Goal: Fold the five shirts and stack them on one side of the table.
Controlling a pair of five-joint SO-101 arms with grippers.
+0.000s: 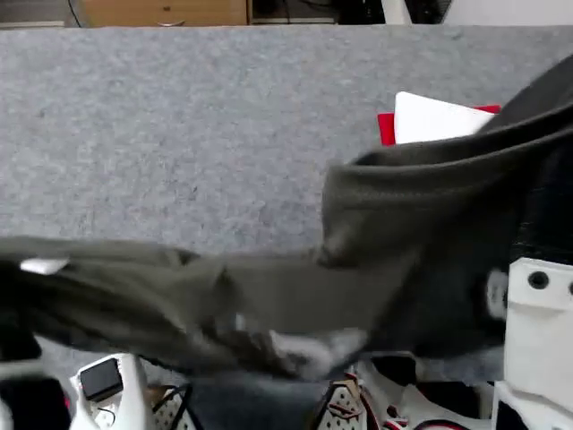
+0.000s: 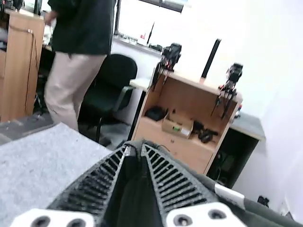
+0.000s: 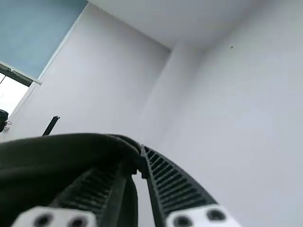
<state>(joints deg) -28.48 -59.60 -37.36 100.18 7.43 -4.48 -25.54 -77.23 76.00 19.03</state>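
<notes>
A dark olive shirt (image 1: 376, 260) hangs stretched across the near part of the high view, lifted above the grey table (image 1: 179, 134). My left gripper (image 2: 138, 150) is shut on the dark shirt cloth (image 2: 130, 198), tips pointing level toward the room. My right gripper (image 3: 140, 161) is shut on a fold of the same dark shirt (image 3: 52, 156), aimed at the wall and ceiling. A folded white shirt (image 1: 434, 118) lies on a red one (image 1: 387, 127) at the table's right side, partly hidden by the raised shirt.
The grey felt table spreads wide on the left and centre. White arm bases (image 1: 537, 331) and cables sit along the near edge. A wooden cabinet (image 2: 189, 123) and a standing person (image 2: 78, 52) are behind the table.
</notes>
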